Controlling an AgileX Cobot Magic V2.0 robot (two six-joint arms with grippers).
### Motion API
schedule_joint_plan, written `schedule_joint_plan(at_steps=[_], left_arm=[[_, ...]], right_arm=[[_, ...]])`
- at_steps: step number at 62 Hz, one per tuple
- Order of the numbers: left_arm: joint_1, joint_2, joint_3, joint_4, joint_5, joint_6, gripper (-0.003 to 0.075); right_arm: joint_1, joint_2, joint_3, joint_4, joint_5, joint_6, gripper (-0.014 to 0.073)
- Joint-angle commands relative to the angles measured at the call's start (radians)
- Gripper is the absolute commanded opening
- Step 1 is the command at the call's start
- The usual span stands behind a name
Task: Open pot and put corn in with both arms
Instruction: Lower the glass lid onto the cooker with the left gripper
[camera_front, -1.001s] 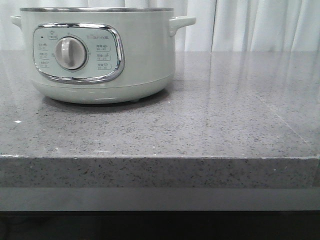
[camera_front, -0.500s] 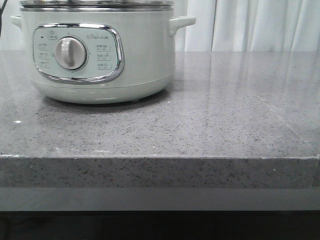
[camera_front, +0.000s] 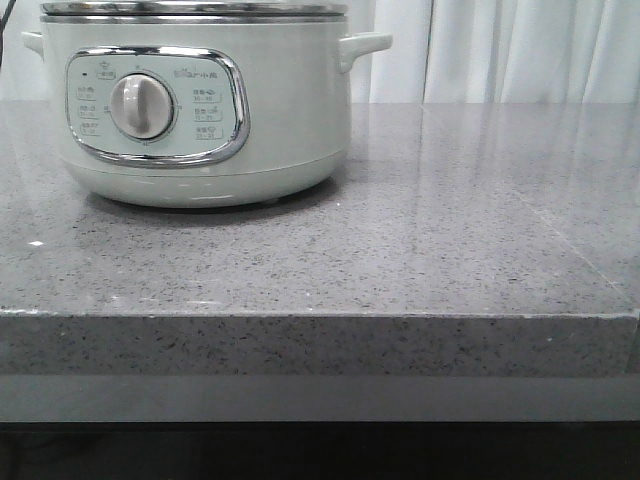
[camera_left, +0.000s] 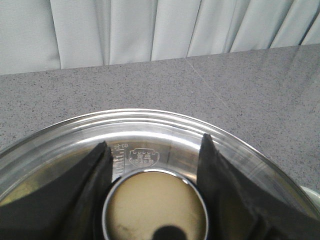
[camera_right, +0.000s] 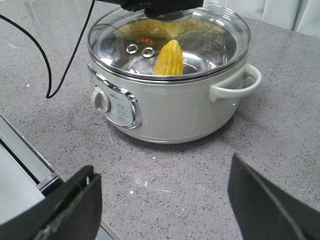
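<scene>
The pale-green pot (camera_front: 290, 110) stands at the table's back left with its metal-rimmed glass lid (camera_front: 190, 8) on it. In the right wrist view the yellow corn (camera_right: 168, 57) lies inside the pot (camera_right: 170, 107), seen through the lid (camera_right: 210, 35). My left gripper (camera_left: 153, 145) is over the lid (camera_left: 150, 127), its black fingers (camera_left: 95, 175) apart on either side of the round lid knob (camera_left: 155, 205). It shows as a dark shape above the lid in the right wrist view (camera_right: 160, 6). My right gripper (camera_right: 162, 167) is wide open and empty, above the table in front of the pot.
A black cable (camera_right: 60, 75) hangs above the table left of the pot. The grey stone table (camera_front: 420, 230) ends at a front edge (camera_front: 320, 315). A pale curtain (camera_front: 500, 50) hangs behind.
Two seconds ago the pot showed only its bare rim. The lid then came down onto it and has stayed there since.
</scene>
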Motion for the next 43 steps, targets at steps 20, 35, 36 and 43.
schedule_joint_plan(at_steps=[20,35,36,43], left_arm=[[-0.002,-0.171,-0.099,-0.005,0.168,-0.007,0.0514],[-0.002,-0.384,-0.073,0.045,0.415,-0.006,0.0514],[-0.002,-0.398,-0.058,0.045,0.423,-0.006,0.0514],[-0.002,-0.523,0.065,0.045,0.432,-0.006,0.0514]], right_arm=[[-0.001,-0.002,-0.027,0.009,-0.074,-0.012,0.0544],[-0.001,-0.002,-0.027,0.009,-0.073,-0.012,0.0544],[-0.001,-0.002,-0.027,0.009,-0.073,-0.012,0.0544],[-0.001,-0.002,-0.027,0.009,-0.073,-0.012,0.0544]])
